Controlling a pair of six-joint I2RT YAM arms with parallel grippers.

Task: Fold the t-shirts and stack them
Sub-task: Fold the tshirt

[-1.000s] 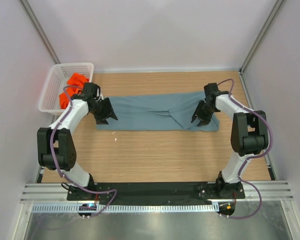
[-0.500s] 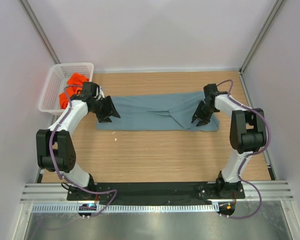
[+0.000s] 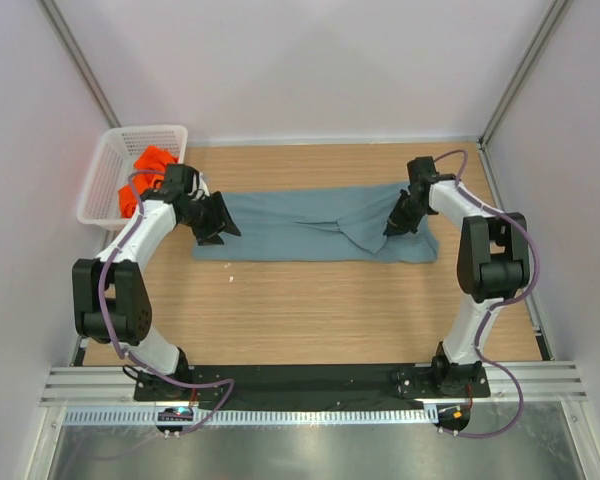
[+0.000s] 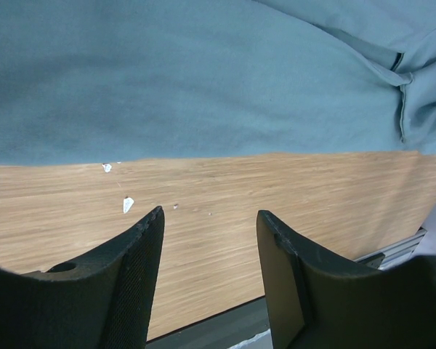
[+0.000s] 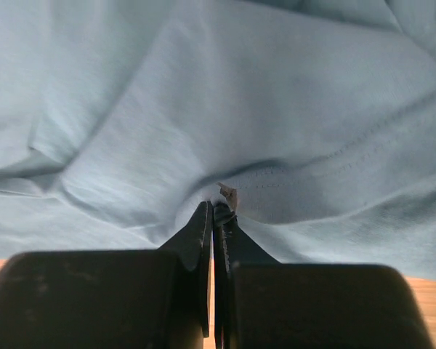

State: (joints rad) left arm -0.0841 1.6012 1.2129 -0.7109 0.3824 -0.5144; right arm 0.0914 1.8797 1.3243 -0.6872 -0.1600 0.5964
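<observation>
The grey-blue t-shirt (image 3: 310, 224) lies as a long folded band across the wooden table (image 3: 310, 310). My left gripper (image 3: 220, 228) is open and empty at the band's left end, fingers (image 4: 134, 254) over the cloth just behind the shirt's near edge (image 4: 203, 80). My right gripper (image 3: 393, 224) is shut on a pinch of the grey-blue shirt (image 5: 276, 109) at its right end, where the cloth puckers around the fingertips (image 5: 203, 218). The orange t-shirt (image 3: 143, 175) sits crumpled in the white basket.
The white lattice basket (image 3: 115, 150) stands at the table's back left corner, close behind my left arm. White walls and metal posts enclose the table. A black base strip (image 3: 310, 385) runs along the near edge. Small white flecks (image 4: 127, 205) lie on the wood.
My right gripper has moved a little back along the shirt's right end, pulling cloth with it. My left gripper has shifted slightly right at the left end.
</observation>
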